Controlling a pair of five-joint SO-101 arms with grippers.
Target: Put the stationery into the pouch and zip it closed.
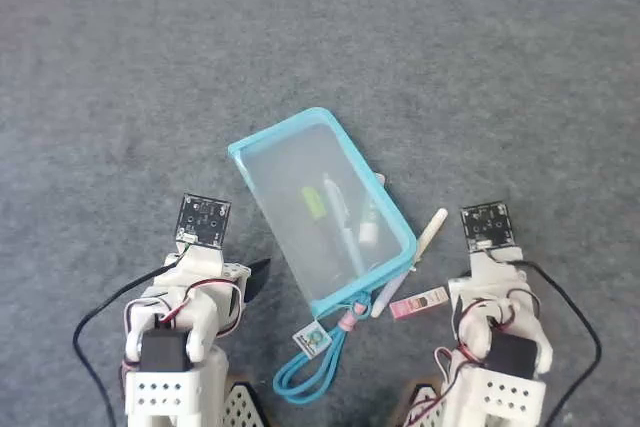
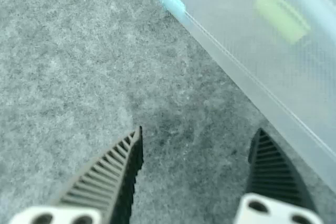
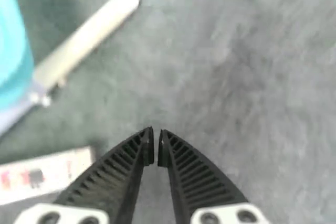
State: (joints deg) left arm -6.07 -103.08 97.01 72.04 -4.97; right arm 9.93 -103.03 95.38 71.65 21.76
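A translucent pouch (image 1: 300, 172) with a teal border lies at the middle of the grey carpet. Inside it are a green highlighter (image 1: 315, 202), a white pen (image 1: 342, 222) and a small white item (image 1: 368, 230). Outside, by its right edge, lie a cream pen (image 1: 412, 259) and a pink-and-white eraser box (image 1: 418, 302). My left gripper (image 2: 194, 145) is open over bare carpet beside the pouch (image 2: 236, 51), with the highlighter (image 2: 281, 17) showing through the wall. My right gripper (image 3: 155, 145) is shut on nothing, close to the cream pen (image 3: 86, 32) and the eraser box (image 3: 42, 174).
A blue cord loop (image 1: 310, 372) and a small tag (image 1: 312, 339) trail from the pouch's near corner, between the two arm bases. Grey carpet (image 1: 120, 97) runs wide on the far side, left and right. The teal pouch edge (image 3: 10, 51) borders the right wrist view.
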